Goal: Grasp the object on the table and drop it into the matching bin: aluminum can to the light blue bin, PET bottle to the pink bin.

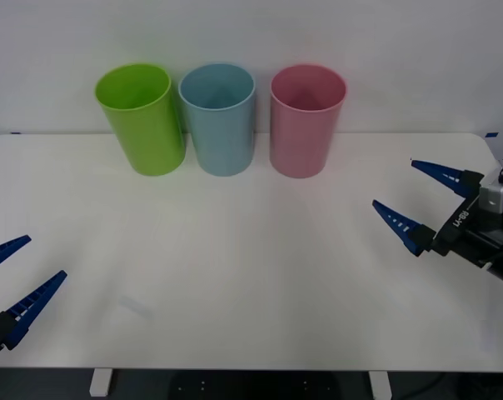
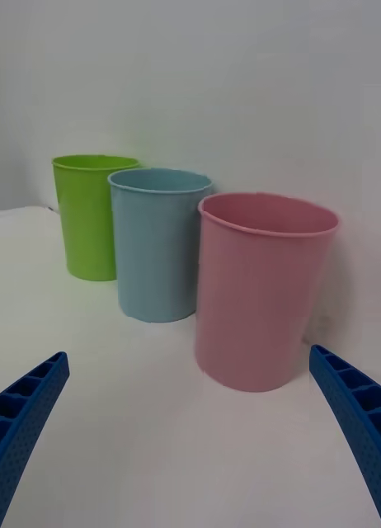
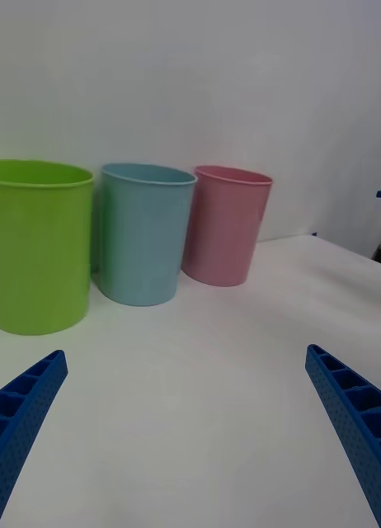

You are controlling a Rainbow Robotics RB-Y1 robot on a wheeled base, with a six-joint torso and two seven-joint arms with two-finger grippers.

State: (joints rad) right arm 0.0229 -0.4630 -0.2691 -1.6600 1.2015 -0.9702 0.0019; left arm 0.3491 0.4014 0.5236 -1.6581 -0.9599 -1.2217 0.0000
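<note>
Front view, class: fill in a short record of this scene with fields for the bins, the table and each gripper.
bins: lime green bin, light blue bin, pink bin, upright in a row at the table's far edge
table: white tabletop
left gripper: open, above the near left corner
right gripper: open, above the right edge, facing the pink bin

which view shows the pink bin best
The right wrist view: the pink bin stands nearest there, large, with rim and wall plain. The front view shows it from above, rightmost of three. The left wrist view shows it farthest off, beside the light blue bin.
</note>
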